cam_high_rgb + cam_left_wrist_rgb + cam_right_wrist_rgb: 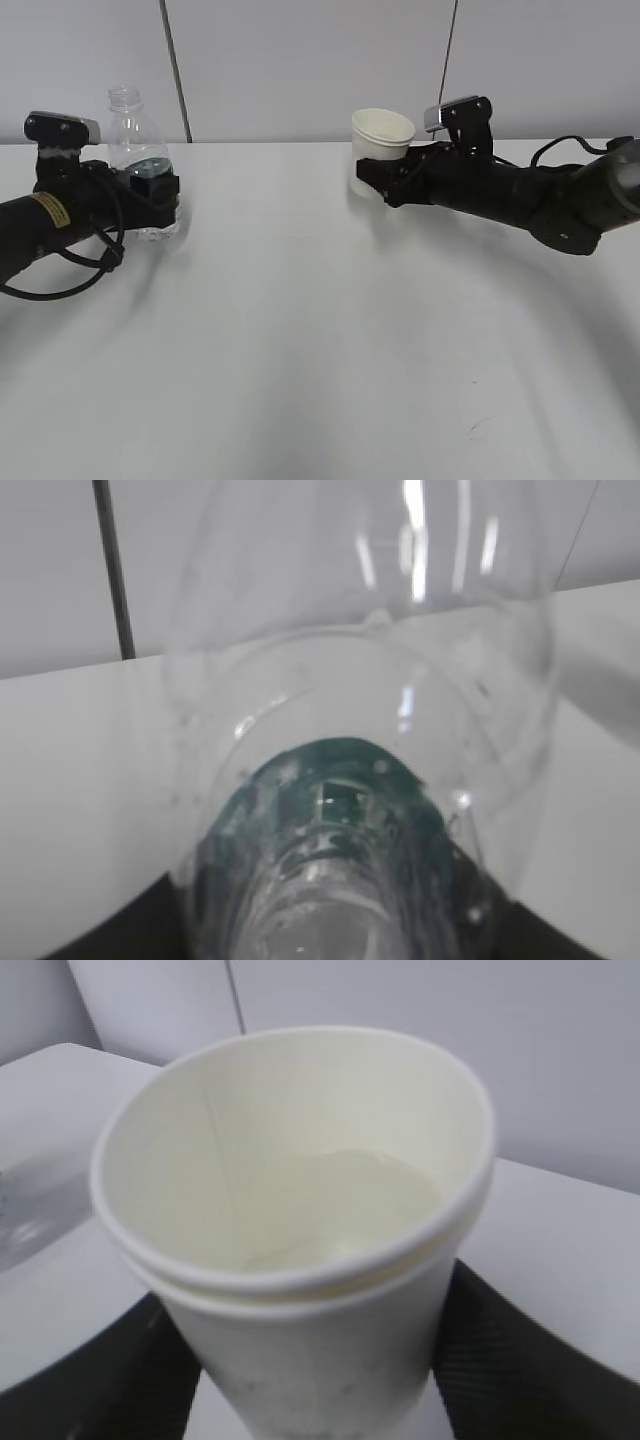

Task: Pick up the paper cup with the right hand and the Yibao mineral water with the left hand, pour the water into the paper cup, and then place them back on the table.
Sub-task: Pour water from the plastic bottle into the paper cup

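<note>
Left pincer (160, 190): we see it clamped on the Yibao mineral water (140, 150) at the green label band.
Bottle: upright, uncapped, at the desk's (320, 330) far left; whether its base touches the desk we cannot tell. The left wrist view shows clear plastic and the green label up close.
Right pincer (372, 178): closed around the paper cup (380, 140) below its rim.
Cup: upright, right of centre, near the back edge; we note clear liquid inside in the right wrist view.
</note>
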Available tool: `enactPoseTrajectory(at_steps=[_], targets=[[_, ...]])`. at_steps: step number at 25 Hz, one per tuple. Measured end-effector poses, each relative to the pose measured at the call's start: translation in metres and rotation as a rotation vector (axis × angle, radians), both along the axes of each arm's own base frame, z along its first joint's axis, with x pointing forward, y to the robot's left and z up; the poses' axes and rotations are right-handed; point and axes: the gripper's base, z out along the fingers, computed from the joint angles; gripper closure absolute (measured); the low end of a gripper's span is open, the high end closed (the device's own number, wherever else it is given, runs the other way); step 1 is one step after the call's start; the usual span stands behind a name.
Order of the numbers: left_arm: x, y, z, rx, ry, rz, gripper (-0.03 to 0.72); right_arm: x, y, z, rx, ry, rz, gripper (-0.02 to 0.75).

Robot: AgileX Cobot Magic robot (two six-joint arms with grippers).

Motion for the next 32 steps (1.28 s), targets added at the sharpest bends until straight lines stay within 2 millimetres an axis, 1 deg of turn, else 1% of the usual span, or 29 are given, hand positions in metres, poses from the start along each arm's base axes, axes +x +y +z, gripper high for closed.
enactPoseTrajectory(at_steps=[5,8,13,16,20,25,28,32], targets=[[0.001,0.0,-0.008,-0.008,0.001,0.002,0.386,0.005,-0.008,-0.003,-0.032,0.004,-0.104,0.217],[0.001,0.0,-0.007,-0.007,-0.011,0.008,0.386,0.007,-0.012,-0.008,-0.018,0.018,-0.152,0.218],[0.002,0.002,-0.007,0.004,-0.025,0.025,0.386,0.008,-0.016,-0.023,-0.042,0.08,-0.2,0.218],[0.002,0.002,-0.008,0.016,-0.03,0.028,0.386,0.009,-0.019,-0.026,-0.043,0.1,-0.234,0.218],[0.003,0.004,-0.014,0.027,-0.028,0.041,0.386,0.009,-0.02,-0.028,-0.041,0.11,-0.256,0.218],[0.005,0.005,-0.021,0.002,-0.057,0.069,0.386,-0.002,-0.023,-0.04,-0.025,0.132,-0.278,0.218],[0.01,0.006,-0.028,-0.003,-0.055,0.081,0.386,-0.009,-0.025,-0.044,-0.008,0.116,-0.297,0.218],[0.014,0.005,-0.031,-0.001,-0.056,0.076,0.386,-0.013,-0.026,-0.046,-0.015,0.099,-0.298,0.218]])
